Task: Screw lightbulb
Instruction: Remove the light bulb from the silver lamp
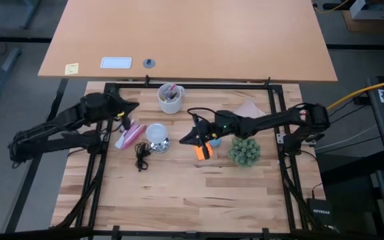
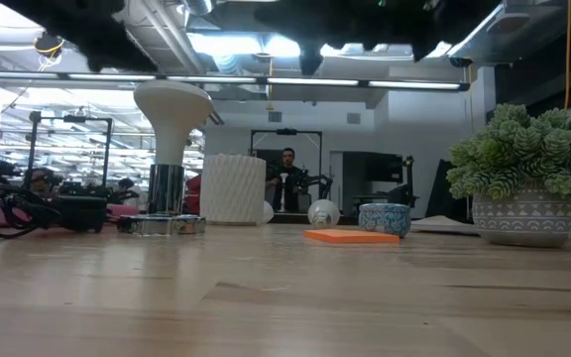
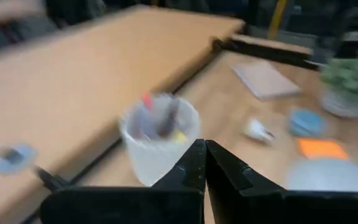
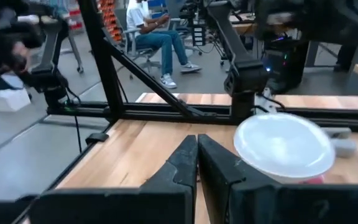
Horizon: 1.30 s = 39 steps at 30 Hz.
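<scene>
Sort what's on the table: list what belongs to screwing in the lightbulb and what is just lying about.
For the job:
- lightbulb, standing upright on the socket
- silver socket
- black cord

Lying about:
- cup of pens
- orange sticky note
- potted plant
- small blue bowl
- pink item beside the socket

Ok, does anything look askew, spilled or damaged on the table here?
Nothing stands out. The bulb stands upright, the pen cup and the plant are upright too, the sticky note lies flat, and nothing is spilled.
</scene>
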Each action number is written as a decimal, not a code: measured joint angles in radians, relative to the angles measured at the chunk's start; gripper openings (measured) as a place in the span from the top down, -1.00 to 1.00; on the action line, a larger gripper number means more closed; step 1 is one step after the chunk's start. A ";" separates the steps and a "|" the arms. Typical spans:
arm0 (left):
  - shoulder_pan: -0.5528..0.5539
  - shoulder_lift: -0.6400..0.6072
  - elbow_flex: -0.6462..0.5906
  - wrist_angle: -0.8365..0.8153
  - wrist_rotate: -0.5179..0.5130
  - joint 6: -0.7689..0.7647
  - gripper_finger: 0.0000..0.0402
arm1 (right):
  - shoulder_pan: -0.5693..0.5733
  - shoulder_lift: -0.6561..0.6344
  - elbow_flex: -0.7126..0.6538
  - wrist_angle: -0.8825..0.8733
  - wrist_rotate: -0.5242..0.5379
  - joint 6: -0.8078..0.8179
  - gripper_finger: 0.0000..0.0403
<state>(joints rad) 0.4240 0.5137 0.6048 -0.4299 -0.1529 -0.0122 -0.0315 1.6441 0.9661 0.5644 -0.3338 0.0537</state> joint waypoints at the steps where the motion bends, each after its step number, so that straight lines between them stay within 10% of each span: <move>1: 0.009 -0.014 0.000 -0.036 0.043 -0.022 1.00 | 0.000 0.021 0.000 0.027 0.002 0.015 0.91; 7: 0.004 -0.037 -0.039 -0.107 0.205 -0.117 1.00 | 0.016 0.134 0.000 0.191 0.066 0.053 0.91; 39: -0.153 0.051 -0.175 0.074 0.164 -0.243 1.00 | 0.044 0.272 0.011 0.357 0.351 0.044 0.91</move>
<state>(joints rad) 0.2715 0.5648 0.4297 -0.3558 0.0113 -0.2547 0.0128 1.9161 0.9767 0.9215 0.0176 0.0976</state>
